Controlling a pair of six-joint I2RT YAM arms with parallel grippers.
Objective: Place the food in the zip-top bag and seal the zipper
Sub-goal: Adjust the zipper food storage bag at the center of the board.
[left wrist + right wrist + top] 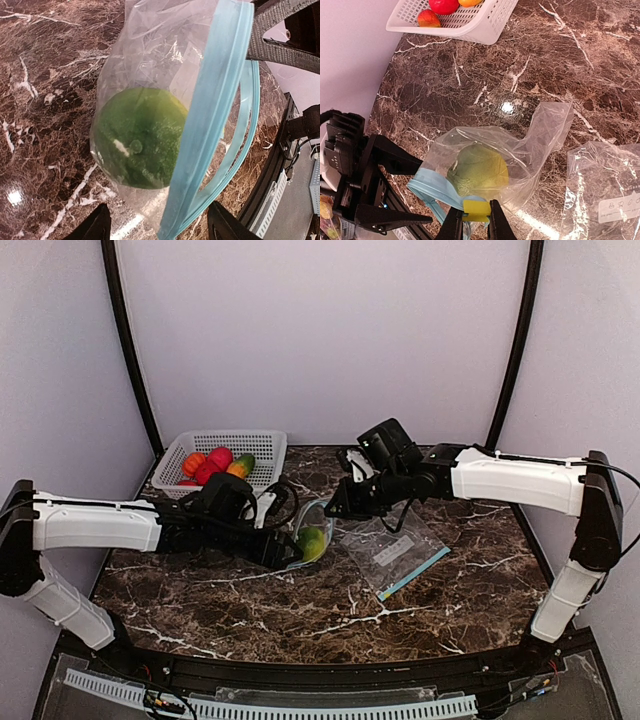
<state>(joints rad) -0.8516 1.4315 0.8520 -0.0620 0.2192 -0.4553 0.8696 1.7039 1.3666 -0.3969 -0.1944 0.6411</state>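
Zip-top bag [545,135] mouth toward left fingers [395,159]

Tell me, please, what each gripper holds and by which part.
The right gripper pinches the clear plastic zip-top bag by the yellow slider on its blue zipper. The left gripper, open, holds nothing.

A white mesh basket [265,452] sits at the back left of a dark, white-veined marble surface [250,610]. A flat clear labelled bag [395,552] lies right of centre.

Prob. lab booth: plain walls [320,330], marble-look table [250,610], cable duct [300,706].
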